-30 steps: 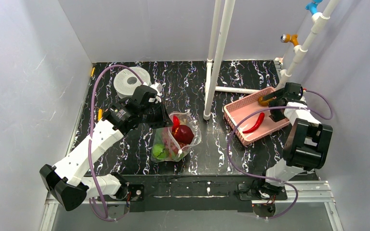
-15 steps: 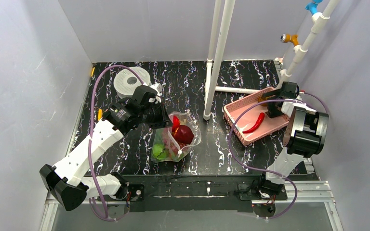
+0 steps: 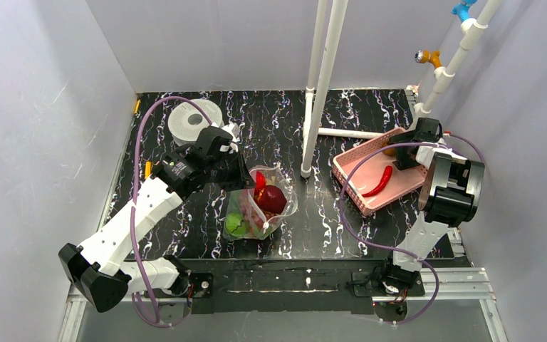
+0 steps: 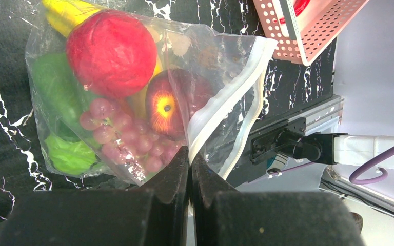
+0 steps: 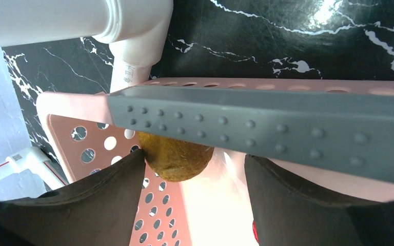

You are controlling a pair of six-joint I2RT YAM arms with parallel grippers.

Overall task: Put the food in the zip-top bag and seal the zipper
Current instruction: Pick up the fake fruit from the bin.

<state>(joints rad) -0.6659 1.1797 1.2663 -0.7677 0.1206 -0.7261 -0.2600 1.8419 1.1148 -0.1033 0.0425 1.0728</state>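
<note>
Found right gripper spread open inside the pink basket with the brown food piece just ahead, off-centre toward one finger, and left gripper clamped on the mouth edge of the zip-top bag, well apart at mid-table.

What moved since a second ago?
The pink basket shifted slightly, and the right arm moved. Its elbow swung farther from its base, and the right gripper reached toward the far corner of the pink basket. It is open around a brown fruit, not gripping it. The left gripper stayed shut on the zip-top bag, and the food inside did not move.
</note>
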